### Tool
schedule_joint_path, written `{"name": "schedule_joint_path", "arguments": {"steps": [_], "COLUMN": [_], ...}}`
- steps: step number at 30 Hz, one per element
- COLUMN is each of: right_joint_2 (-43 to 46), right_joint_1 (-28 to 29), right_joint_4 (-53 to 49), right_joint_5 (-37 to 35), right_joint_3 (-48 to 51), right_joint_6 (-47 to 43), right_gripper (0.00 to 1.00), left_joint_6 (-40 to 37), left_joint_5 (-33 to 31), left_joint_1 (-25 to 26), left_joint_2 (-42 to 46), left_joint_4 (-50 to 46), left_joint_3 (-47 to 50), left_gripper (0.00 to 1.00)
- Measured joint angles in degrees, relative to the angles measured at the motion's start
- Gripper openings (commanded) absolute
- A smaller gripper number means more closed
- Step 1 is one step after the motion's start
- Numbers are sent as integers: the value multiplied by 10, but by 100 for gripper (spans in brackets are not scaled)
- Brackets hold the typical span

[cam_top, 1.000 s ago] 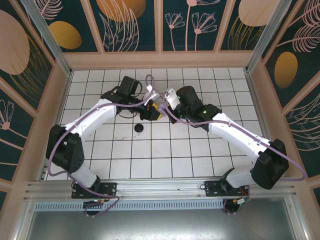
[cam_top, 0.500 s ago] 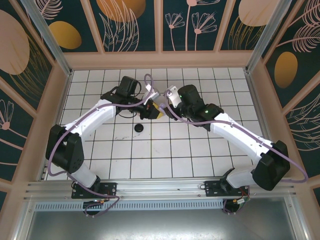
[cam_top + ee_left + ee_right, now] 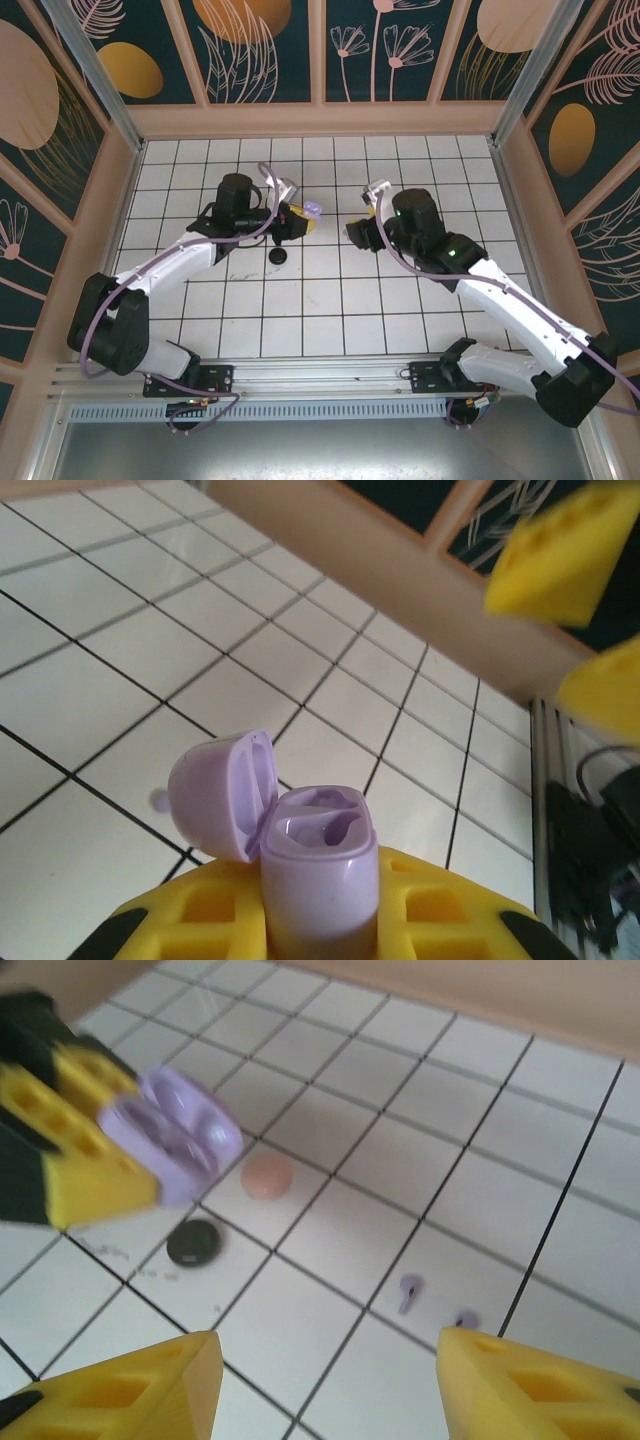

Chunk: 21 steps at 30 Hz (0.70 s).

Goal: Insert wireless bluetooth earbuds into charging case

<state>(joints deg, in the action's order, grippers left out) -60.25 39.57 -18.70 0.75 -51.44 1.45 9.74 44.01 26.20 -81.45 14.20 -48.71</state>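
Withdrawn from lilac charging case [image 3: 320,870], right pincer [image 3: 325,1360] spread; left pincer [image 3: 292,220] pinches that case, hinged open.

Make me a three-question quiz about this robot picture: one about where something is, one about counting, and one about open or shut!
1. Where is the lilac case?
A. on the wooden ledge
B. pinched in the left gripper
C. hanging from a cable

2. How many lilac earbuds lie on the white tiles?
A. two
B. four
C. six

3. How is the case's lid?
A. shut
B. taken off
C. flipped open

Answers:
1 B: the yellow fingers clamp its base.
2 A: a pair lies side by side in the right wrist view.
3 C: the lid hangs back on its hinge and the sockets show.
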Motion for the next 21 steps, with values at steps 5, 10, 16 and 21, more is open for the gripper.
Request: {"name": "schedule_joint_path", "arguments": {"steps": [5,10,16,21], "right_joint_2": [8,14,4,-37], "right_joint_1": [0,0,0,0], "right_joint_4": [8,29,56,56], "right_joint_5": [-12,-24,-36,-50], "right_joint_3": [70,94,94,74], "right_joint_6": [65,117,155,181], "right_gripper": [59,59,59,59], "left_joint_6": [59,98,128,132], "left_joint_5": [-37,-84,-147,-191], "left_joint_1": [0,0,0,0], "left_joint_2": [13,26,53,70], "left_joint_4": [92,128,157,167], "left_joint_3": [57,74,78,87], "left_gripper": [0,0,0,0]}}
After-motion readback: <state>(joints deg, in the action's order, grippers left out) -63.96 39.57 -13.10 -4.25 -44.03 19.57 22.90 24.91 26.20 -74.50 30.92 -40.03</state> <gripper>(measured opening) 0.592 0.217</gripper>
